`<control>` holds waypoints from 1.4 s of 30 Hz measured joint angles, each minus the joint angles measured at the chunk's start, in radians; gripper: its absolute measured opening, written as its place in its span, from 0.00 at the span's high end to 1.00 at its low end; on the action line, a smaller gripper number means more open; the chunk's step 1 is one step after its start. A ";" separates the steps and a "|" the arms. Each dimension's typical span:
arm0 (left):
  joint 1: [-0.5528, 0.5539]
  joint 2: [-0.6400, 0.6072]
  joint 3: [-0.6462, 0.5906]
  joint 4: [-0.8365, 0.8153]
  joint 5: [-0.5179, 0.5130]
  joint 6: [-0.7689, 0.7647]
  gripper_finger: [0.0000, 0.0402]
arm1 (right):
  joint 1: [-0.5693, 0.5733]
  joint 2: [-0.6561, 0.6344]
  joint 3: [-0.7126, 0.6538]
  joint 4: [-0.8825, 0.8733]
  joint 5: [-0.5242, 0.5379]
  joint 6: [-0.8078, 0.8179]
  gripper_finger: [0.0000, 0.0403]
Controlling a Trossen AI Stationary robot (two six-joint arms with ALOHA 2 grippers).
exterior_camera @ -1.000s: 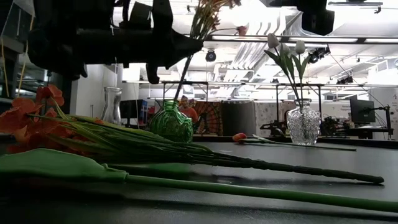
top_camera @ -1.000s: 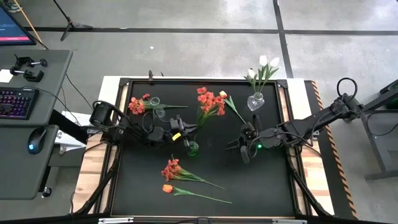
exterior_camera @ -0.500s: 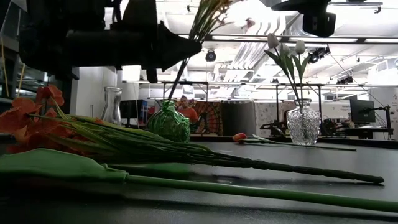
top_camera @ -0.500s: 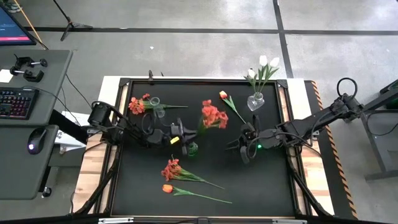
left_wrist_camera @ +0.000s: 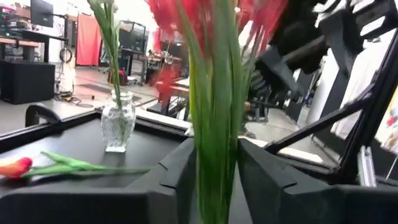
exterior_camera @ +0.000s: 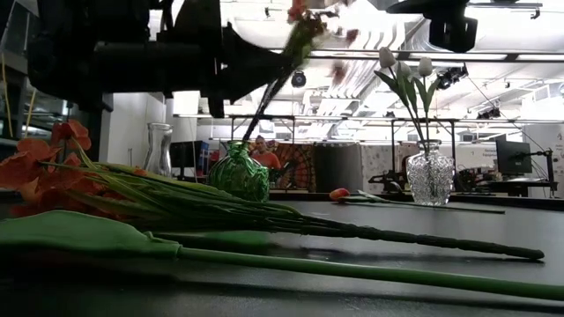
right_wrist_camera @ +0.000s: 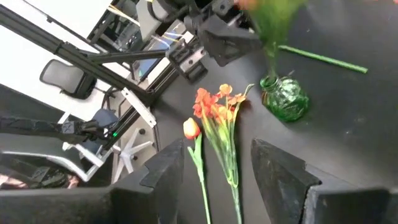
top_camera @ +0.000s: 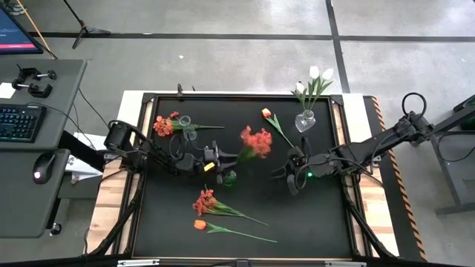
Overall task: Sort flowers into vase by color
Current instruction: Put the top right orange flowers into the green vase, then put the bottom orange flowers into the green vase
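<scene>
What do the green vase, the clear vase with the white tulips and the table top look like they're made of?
Green vase: likely tinted glass, since it is translucent and textured with bright glints. Clear vase: likely patterned or cut glass, see-through with sparkling facets, though clear plastic is possible. Table top: a black matte sheet with hardly any glare; which material, the views leave open.

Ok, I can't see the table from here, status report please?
Left gripper open around bushy red-orange flower bunch, stems in green glass vase. Right gripper open, empty, waiting beside it. Nothing in the way.
</scene>
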 joint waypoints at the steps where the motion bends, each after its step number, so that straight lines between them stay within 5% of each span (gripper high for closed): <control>1: 0.002 -0.010 0.000 -0.008 0.004 -0.007 0.71 | 0.000 0.000 0.000 0.000 -0.003 0.003 0.57; 7: 0.007 -0.132 0.000 -0.232 0.085 -0.049 0.57 | 0.000 0.000 0.000 0.007 -0.022 0.005 0.57; 13: 0.006 -0.371 0.000 -0.643 0.146 -0.033 0.48 | 0.000 0.000 0.000 0.008 -0.046 0.008 0.57; 25: -0.034 -0.776 0.000 -1.470 0.186 -0.166 0.45 | 0.010 0.034 0.000 -0.002 -0.200 0.146 0.57; 33: -0.197 -0.779 0.000 -1.614 0.188 -0.313 0.45 | 0.081 0.345 0.000 0.296 -0.454 0.215 0.57; 36: -0.262 -0.765 -0.017 -1.597 0.128 -0.372 0.45 | 0.097 0.484 0.021 0.407 -0.460 0.202 0.57; 42: -0.349 -0.763 -0.131 -1.374 0.019 -0.488 0.45 | 0.088 0.710 0.204 0.340 -0.449 0.038 0.57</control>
